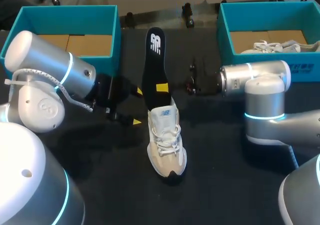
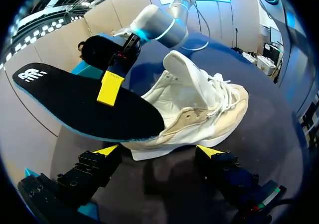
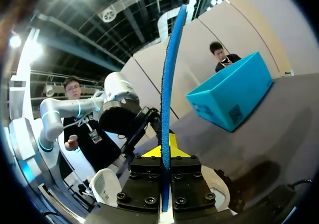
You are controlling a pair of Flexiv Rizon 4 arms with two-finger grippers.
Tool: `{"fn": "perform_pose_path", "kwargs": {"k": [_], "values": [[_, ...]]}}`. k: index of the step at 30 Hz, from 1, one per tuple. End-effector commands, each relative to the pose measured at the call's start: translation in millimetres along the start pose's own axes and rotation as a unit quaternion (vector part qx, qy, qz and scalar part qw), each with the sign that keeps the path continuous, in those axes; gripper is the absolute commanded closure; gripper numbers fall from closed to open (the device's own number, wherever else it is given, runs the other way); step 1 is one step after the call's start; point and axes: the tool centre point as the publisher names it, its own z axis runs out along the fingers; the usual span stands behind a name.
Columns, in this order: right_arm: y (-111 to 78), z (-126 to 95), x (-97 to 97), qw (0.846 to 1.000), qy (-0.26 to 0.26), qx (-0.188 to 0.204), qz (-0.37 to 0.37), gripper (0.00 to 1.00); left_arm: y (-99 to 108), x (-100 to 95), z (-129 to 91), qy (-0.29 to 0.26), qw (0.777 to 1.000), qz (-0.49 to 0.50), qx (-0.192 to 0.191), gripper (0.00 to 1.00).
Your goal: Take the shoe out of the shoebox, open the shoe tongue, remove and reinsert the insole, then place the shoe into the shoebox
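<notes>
While right gripper pinches insole over shoe | left gripper spread wide, shoe just ahead

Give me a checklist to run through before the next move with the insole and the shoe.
1. Right gripper shut on the insole: ok, pinched from both sides.
2. Shoe upright on the table: ok.
3. Tongue lifted clear of the opening: ok, it stands up.
4. Left gripper steadying the shoe: not ok, its fingers are open with the shoe just ahead of them, ungripped.
5. Insole's end inside the shoe's opening: cannot tell, the two overlap in every view.
</notes>
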Motion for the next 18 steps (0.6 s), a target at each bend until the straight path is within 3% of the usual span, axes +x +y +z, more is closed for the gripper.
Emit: {"fn": "perform_pose_path", "kwargs": {"k": [1,18], "values": [[-1.1,0.8,3.3,1.0,-0.005,0.001,0.0,1.0,-0.9,1.9,0.2,0.0,1.0,0.0,-0.002,0.0],[-0.6,-2.3,4.7,1.0,-0.007,0.006,0.002,1.0,-0.9,5.3,1.0,0.003,1.0,-0.001,-0.001,0.0]]}}
